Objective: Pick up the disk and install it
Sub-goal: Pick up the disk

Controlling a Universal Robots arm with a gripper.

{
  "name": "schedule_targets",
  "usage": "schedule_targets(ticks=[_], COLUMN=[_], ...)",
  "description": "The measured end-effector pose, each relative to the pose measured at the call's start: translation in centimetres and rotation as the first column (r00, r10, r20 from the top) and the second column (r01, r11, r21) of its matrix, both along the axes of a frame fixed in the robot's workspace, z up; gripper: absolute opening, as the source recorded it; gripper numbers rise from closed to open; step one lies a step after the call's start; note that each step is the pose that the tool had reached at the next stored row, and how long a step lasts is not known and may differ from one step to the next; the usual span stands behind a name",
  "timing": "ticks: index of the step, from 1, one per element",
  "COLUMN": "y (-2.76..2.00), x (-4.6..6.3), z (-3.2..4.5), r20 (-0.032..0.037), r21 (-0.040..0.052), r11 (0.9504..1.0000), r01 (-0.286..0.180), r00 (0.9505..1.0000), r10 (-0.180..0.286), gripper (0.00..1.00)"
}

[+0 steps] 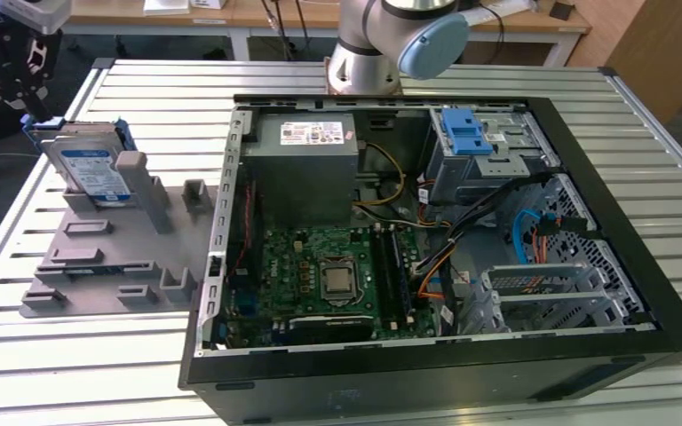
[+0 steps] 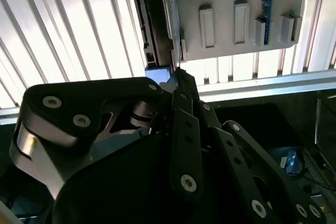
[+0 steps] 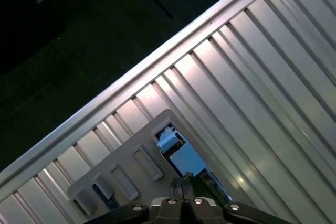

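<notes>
Slatted metal tabletop [image 1: 104, 355] with an open computer case [image 1: 436, 382] beside a grey holder [image 1: 92, 266].
The disk [image 1: 90, 173] stands upright at one end of the holder; the fingers [image 2: 182, 95], pressed together, hang above it.

Ribbed aluminium table [image 1: 673, 177], wooden desks [image 1: 258, 11] behind, dark floor [image 3: 79, 35] beside it
</notes>
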State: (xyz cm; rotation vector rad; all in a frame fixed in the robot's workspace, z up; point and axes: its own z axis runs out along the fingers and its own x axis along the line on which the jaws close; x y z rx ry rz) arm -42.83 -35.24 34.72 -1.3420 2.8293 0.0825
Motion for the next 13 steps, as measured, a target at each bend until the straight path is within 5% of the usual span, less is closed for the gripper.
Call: schedule_targets(ticks=[6,13], y=[-0.01,-0.01], x=[-0.01,-0.01], z=[-0.12,-0.17], r20=[0.0,0.0003], r21=[0.0011,0.0021], r11=[0.9965,0.9848], r01=[-0.084,-0.174], r00=[0.9965,0.9848], r10=[0.084,0.174], gripper=[0.11,0.11])
